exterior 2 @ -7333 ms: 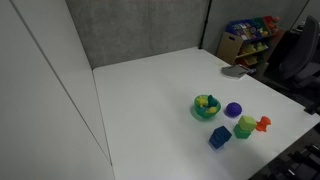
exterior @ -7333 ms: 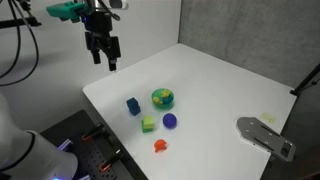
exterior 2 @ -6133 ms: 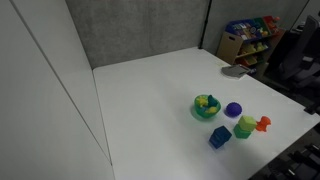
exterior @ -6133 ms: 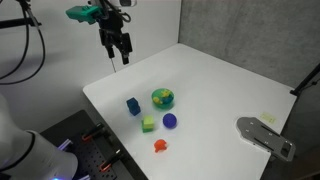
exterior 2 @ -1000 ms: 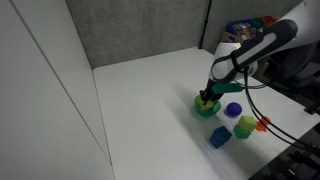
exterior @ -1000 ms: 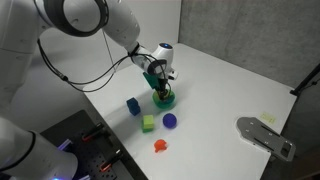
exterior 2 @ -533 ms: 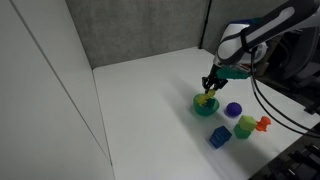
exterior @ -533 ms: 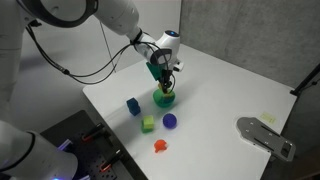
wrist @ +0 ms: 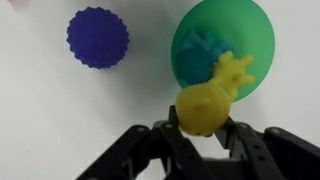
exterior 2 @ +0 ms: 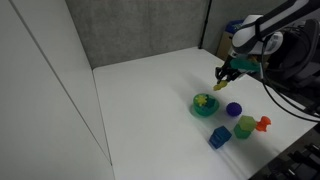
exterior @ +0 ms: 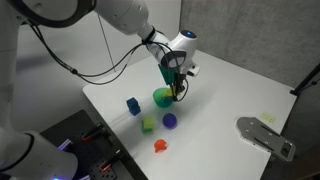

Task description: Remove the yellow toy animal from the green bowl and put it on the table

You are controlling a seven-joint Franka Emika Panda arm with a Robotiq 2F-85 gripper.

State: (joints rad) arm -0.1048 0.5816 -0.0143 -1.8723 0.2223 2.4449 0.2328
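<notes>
Wrist view: yellow toy animal (wrist: pixel 208 100) is clamped between the end effector (wrist: pixel 205 123) fingers, jaws closed down to the toy's width, grip on the rounded body. The limbs next to it belong to another yellow toy in the green bowl (wrist: pixel 250 30).

- Toy is off the bowl floor and held in the air. It partly overlaps the bowl rim in this view, so it doesn't look fully clear of the bowl sideways.
- Something teal-blue sits in the bowl (wrist: pixel 198 55); can't tell what it is.
- In both exterior views the end effector (exterior: pixel 178 92) (exterior 2: pixel 222 82) hangs above the tabletop (exterior: pixel 230 85), just beside and above the bowl (exterior: pixel 161 97) (exterior 2: pixel 205 107). The toy is small but visible there.

Progress, my read: the grasp and lift-out are done. What's left is to move sideways off the bowl, descend, release on bare tabletop and retreat.

Neighbours to avoid at the drop:
- purple spiky ball (wrist: pixel 97 38), near the bowl
- yellow-green cube (exterior: pixel 148 124)
- blue cube (exterior: pixel 133 105)
- orange-red piece (exterior: pixel 159 145)

The far side of the bowl looks free of these.
</notes>
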